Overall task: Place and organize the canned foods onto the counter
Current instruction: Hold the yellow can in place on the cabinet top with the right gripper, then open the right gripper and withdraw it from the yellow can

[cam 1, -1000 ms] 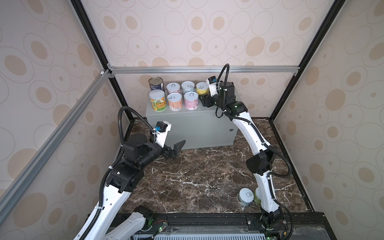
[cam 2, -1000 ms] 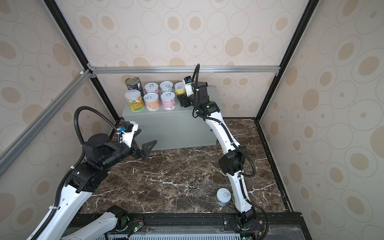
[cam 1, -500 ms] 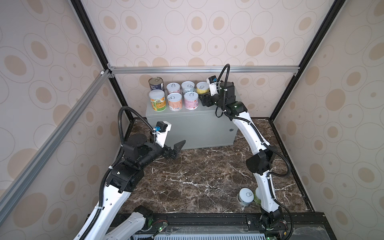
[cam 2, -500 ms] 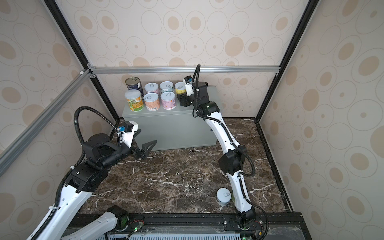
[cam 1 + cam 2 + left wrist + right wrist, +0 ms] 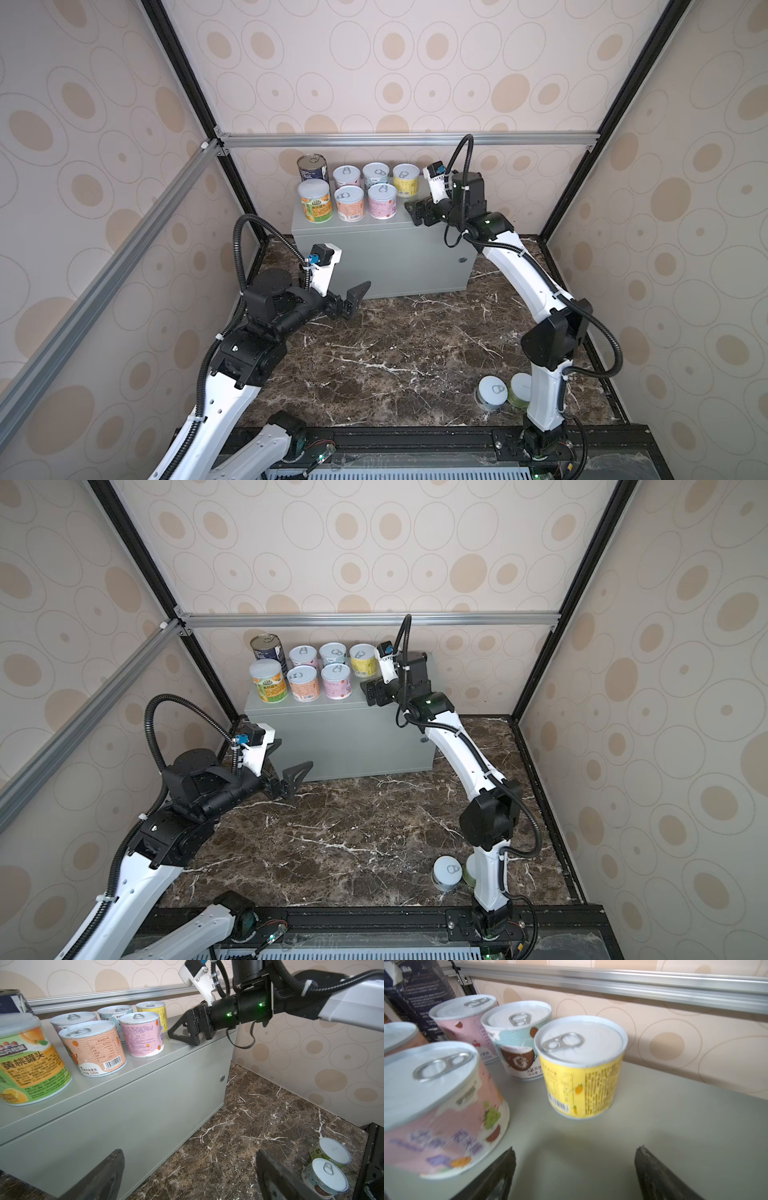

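Two glossy cylindrical cans [image 5: 491,392] are seen at five o'clock, one half-hidden by the right arm [image 5: 544,399]. Left gripper [image 5: 189,1169] and right gripper [image 5: 575,1153] are held spread and empty.

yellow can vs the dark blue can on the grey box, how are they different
The dark blue can stands taller than the yellow can. The yellow can has a pale lid, while the dark blue can has a bare metal top. In both top views the dark blue can is at the left end of the back row and the yellow can at the right end. Both stand upright on the grey box.
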Robot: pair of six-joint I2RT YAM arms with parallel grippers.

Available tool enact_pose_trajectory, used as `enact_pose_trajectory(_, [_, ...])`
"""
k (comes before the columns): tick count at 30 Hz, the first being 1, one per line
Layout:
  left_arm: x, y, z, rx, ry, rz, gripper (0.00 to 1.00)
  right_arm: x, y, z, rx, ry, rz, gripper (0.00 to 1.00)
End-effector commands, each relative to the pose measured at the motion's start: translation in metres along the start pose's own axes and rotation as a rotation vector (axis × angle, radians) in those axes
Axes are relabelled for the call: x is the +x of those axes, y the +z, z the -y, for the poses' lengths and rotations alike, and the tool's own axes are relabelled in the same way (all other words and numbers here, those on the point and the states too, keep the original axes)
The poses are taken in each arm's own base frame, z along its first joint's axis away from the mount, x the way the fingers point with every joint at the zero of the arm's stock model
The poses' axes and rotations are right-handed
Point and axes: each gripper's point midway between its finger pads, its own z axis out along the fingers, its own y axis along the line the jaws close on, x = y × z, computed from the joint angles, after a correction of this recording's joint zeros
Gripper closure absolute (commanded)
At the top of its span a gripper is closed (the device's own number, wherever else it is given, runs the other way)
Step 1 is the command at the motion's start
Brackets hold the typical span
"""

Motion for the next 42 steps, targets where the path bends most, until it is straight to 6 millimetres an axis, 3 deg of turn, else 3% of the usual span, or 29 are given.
enact_pose_trajectory(1, [-0.007,-0.007,0.005,0.02,0.018,0.032,0.02,0.002,-0.026,-0.001,-0.011,-0.026,0.008,0.06])
enact_pose_trajectory(5, [-0.006,-0.007,0.007,0.027,0.014,0.035,0.02,0.008,-0.045,-0.012,-0.057,-0.04,0.023,0.05])
enact_pose_trajectory(10, [-0.006,-0.007,0.009,0.039,0.009,0.042,0.02,0.01,-0.046,-0.026,-0.135,-0.046,0.023,0.07])
enact_pose_trajectory(24, [-0.003,-0.014,0.006,0.012,0.031,0.037,0.02,-0.004,-0.015,-0.073,-0.299,-0.085,0.024,0.07])
enact_pose_trajectory(33, [-0.002,-0.014,0.005,0.004,0.041,0.031,0.02,-0.006,0.003,-0.088,-0.351,-0.107,0.015,0.05])
enact_pose_trajectory(42, [-0.003,-0.013,0.005,0.006,0.043,0.03,0.02,-0.007,0.003,-0.105,-0.391,-0.147,0.021,0.05])
